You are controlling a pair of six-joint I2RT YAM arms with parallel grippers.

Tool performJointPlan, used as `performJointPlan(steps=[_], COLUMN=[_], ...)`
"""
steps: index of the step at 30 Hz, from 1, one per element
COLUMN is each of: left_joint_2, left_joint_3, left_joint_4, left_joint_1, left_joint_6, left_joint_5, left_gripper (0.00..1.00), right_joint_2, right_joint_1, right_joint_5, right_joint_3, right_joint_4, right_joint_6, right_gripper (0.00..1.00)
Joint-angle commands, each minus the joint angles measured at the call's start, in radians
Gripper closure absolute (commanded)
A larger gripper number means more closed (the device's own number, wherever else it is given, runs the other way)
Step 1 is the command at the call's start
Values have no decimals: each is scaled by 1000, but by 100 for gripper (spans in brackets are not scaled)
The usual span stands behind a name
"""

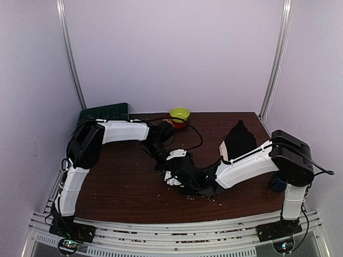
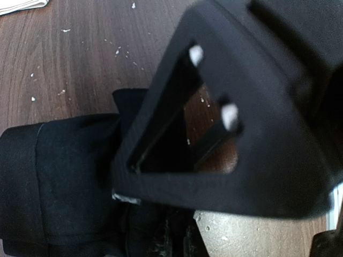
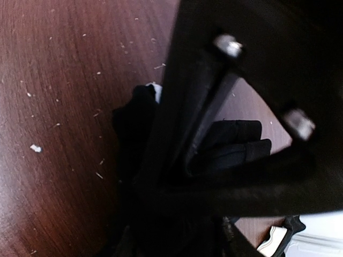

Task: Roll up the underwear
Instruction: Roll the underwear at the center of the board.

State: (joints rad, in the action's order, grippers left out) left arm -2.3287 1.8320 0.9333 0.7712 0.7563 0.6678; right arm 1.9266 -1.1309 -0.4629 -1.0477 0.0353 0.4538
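A bundle of black underwear [image 2: 59, 182] lies folded on the brown table, at the spot where both grippers meet in the middle. In the top view the wrists hide almost all of it. My left gripper [image 2: 179, 235] [image 1: 167, 159] is shut, with the black fabric running into its jaws. My right gripper [image 3: 177, 214] [image 1: 182, 174] reaches in from the right, pressed down into the same underwear [image 3: 236, 142]. Its jaws are lost in dark fabric, so their state does not show. A second dark garment [image 1: 239, 140] sits at the back right.
A yellow-green bowl [image 1: 180, 113] stands at the back centre, a dark green rack [image 1: 104, 113] at the back left. A black cable [image 1: 197, 135] loops across the table [image 1: 123, 182]. A blue object [image 1: 277, 183] sits by the right arm's base. Pale crumbs are scattered about.
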Motion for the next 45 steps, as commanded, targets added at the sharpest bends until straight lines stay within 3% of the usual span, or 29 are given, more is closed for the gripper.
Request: performJointPlan(steps=[1, 6, 12, 17, 25, 31, 37, 45], left_joint_2=[-70, -44, 131, 295, 622, 803, 791, 680], left_joint_3=[-14, -42, -186, -332, -731, -986, -1075, -1082], left_joint_4=[85, 44, -96, -191, -528, -791, -1009, -1202], left_joint_1=[-12, -18, -50, -72, -84, -74, -11, 72], left_joint_6=[8, 5, 8, 36, 139, 252, 319, 393], left_joint_5=[-122, -125, -119, -114, -153, -152, -321, -472], left_gripper=[96, 82, 35, 26, 23, 23, 24, 25], right_joint_2=[43, 50, 33, 39, 81, 200, 305, 384], right_joint_1=[14, 33, 48, 80, 161, 235, 295, 329], right_joint_5=[64, 160, 289, 407, 694, 911, 1061, 1095], right_joint_3=[-26, -55, -66, -100, -204, -364, -479, -560], right_joint_4=[40, 95, 161, 229, 378, 566, 680, 754], right_joint_6=[4, -55, -114, -151, -202, -245, -260, -269], right_gripper=[61, 100, 100, 100, 100, 100, 100, 100])
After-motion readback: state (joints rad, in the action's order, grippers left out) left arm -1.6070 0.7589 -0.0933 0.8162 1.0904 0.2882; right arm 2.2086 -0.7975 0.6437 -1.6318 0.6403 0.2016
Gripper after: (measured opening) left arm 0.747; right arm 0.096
